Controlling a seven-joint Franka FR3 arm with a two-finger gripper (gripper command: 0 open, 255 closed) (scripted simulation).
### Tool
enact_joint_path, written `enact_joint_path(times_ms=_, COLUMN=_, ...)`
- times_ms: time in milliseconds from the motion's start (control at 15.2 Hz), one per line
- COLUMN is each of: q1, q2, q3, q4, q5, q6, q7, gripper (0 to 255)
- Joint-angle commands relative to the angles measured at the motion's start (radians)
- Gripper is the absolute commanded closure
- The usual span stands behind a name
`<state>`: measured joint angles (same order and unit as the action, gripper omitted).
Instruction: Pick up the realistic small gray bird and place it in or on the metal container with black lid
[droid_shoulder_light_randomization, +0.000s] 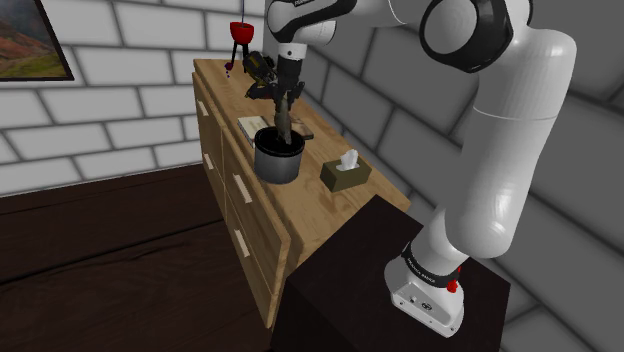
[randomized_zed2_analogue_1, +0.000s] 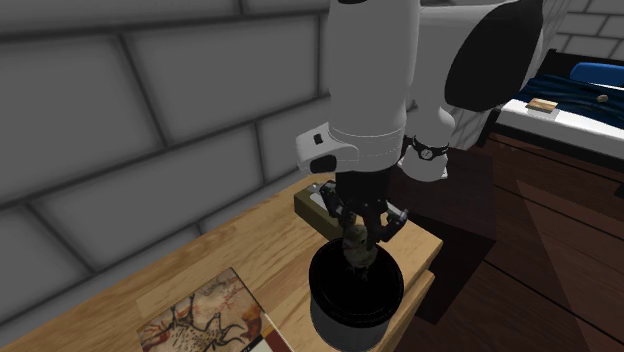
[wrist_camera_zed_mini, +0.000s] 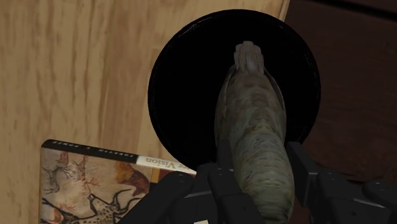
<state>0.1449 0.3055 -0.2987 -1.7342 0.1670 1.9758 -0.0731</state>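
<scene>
My black gripper (droid_shoulder_light_randomization: 284, 108) hangs straight over the container (droid_shoulder_light_randomization: 278, 160), shut on the small mottled grey-brown bird (droid_shoulder_light_randomization: 283, 122). In the wrist view the bird (wrist_camera_zed_mini: 254, 127) is clasped between the two fingers (wrist_camera_zed_mini: 299, 167) and points down at the middle of the round black lid (wrist_camera_zed_mini: 184, 95). Seen from the second exterior view, the bird (randomized_zed2_analogue_1: 356, 246) dangles from the gripper (randomized_zed2_analogue_1: 360, 238) with its lower end close to the lid of the dark container (randomized_zed2_analogue_1: 352, 300). Whether bird and lid touch, I cannot tell.
The container stands on a wooden dresser (droid_shoulder_light_randomization: 300, 215) against a white brick wall. A picture book (randomized_zed2_analogue_1: 205, 315) lies just beside it. A tissue box (droid_shoulder_light_randomization: 346, 172) sits toward the stand. Farther back are a red goblet-like object (droid_shoulder_light_randomization: 239, 38) and a dark object (droid_shoulder_light_randomization: 262, 68).
</scene>
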Motion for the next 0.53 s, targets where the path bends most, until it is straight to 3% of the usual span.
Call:
enact_joint_path(times_ms=0, q1=-0.001, q2=0.003, q3=0.000, q4=-0.003, q5=0.001, q6=0.006, q7=-0.002, gripper=255)
enact_joint_path(times_ms=396, q1=-0.001, q2=0.003, q3=0.000, q4=-0.003, q5=0.001, q6=0.006, q7=-0.002, gripper=255)
enact_joint_path(times_ms=462, q1=-0.001, q2=0.003, q3=0.000, q4=-0.002, q5=0.001, q6=0.006, q7=-0.002, gripper=0)
